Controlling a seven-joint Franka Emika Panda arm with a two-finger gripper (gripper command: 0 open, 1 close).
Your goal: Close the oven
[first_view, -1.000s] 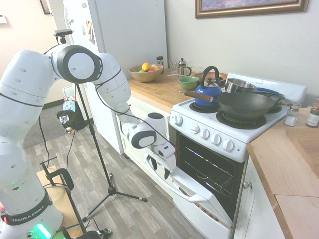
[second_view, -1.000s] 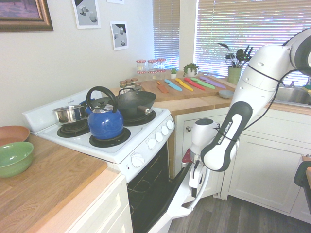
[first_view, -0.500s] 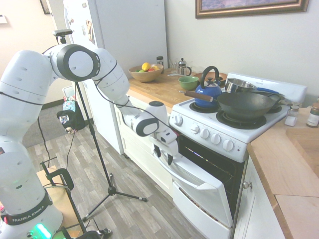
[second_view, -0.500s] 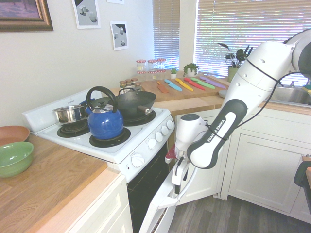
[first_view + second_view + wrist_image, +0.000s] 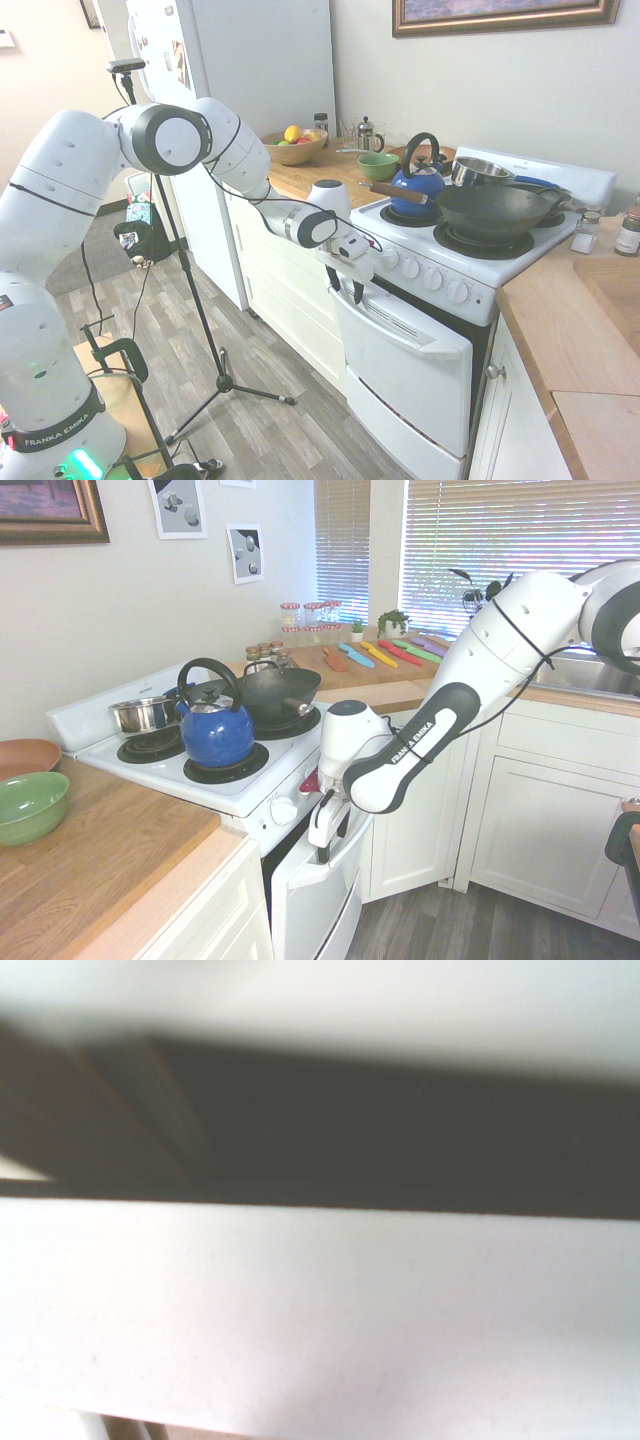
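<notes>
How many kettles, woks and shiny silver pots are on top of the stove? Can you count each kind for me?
Blue kettle: 1
Dark wok: 1
Shiny silver pot: 1
Total on the stove: 3

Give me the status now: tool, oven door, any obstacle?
Tool open, at door's top edge. Door nearly shut, gap showing. Kettle and wok above, off its path.
</notes>
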